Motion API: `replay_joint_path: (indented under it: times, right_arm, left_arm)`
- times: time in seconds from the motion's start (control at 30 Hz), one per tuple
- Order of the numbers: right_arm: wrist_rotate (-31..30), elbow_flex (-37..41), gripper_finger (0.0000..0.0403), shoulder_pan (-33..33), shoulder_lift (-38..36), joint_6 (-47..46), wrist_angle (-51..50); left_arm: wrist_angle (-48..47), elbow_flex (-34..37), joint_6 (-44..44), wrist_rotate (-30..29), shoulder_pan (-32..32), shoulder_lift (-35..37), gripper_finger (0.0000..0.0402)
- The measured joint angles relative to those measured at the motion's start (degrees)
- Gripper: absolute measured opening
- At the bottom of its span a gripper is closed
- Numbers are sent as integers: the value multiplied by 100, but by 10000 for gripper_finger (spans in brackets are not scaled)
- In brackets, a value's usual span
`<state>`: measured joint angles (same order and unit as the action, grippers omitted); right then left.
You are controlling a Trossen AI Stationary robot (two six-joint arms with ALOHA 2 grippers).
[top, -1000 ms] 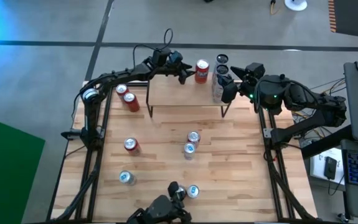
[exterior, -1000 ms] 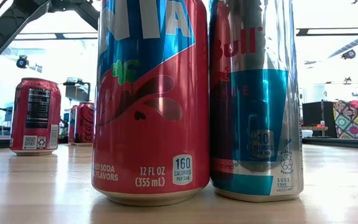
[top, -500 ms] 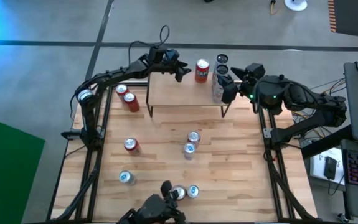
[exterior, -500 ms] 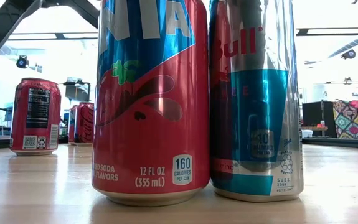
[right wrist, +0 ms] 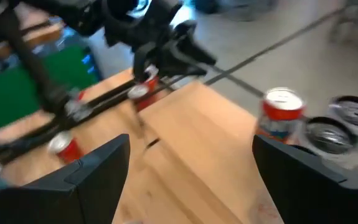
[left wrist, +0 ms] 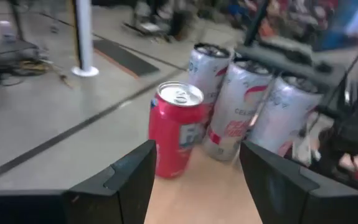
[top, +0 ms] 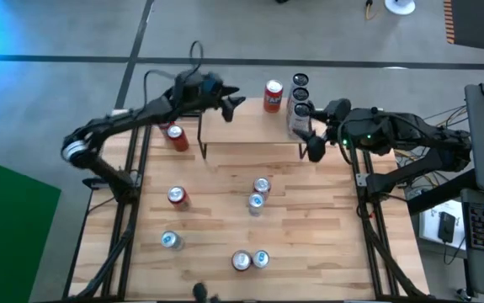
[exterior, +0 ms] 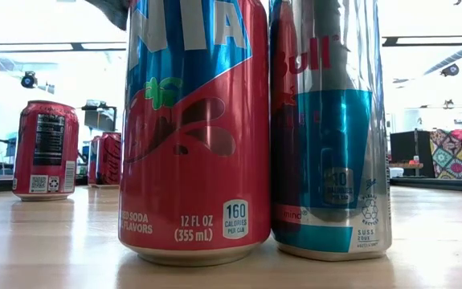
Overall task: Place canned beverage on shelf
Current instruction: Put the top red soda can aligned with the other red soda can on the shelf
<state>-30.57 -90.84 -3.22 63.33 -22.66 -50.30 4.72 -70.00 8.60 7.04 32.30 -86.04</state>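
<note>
The shelf (top: 242, 130), a light-wood plank on thin black legs, stands at the table's far side; it also shows in the right wrist view (right wrist: 197, 137). A red can (top: 273, 96) stands upright on its far right part, and shows in both wrist views (left wrist: 175, 130) (right wrist: 280, 112). Silver cans (top: 296, 114) stand close by on its right (left wrist: 235, 109). My left gripper (top: 231, 104) is open and empty over the shelf's far left part, left of the red can (left wrist: 194, 155). My right gripper (top: 316, 135) is open and empty at the shelf's right end (right wrist: 191, 146).
Loose cans stand on the slatted table: two red ones (top: 174, 135) left of the shelf, one red (top: 177, 196), one silver (top: 171, 241), a pair in the middle (top: 258, 194), and a pair at the near edge (top: 250, 260), which fills the low view (exterior: 194, 128).
My left gripper has drawn back from the red can toward the table's left edge, staying open; the can stands where it was. My right gripper has shifted a little toward the near edge. A dark thing at the near edge has mostly left the high view.
</note>
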Motion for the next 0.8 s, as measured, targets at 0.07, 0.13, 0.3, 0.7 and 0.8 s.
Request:
replay_joint_path:
  times: [0.07,0.13,0.3,0.7,0.8]
  right_arm:
    - [102,38,325,-69,7,97,1]
    - [275,86,325,-114,1,164,-2]
    - [1282,236,325,-232,-2,263,177]
    - [2055,708,325,-340,987,321,327]
    - [2051,699,325,-368,1267,214,399]
  left_arm:
    - [347,494,355,-272,-311,437,217]
    - [641,867,646,-356,-638,833,217]
    - [610,1405,1176,-732,-1570,1399,217]
    - [-672,806,1430,-2998,-3858,1495,217]
    - [-1393,350,1456,-3008,-4086,1483,217]
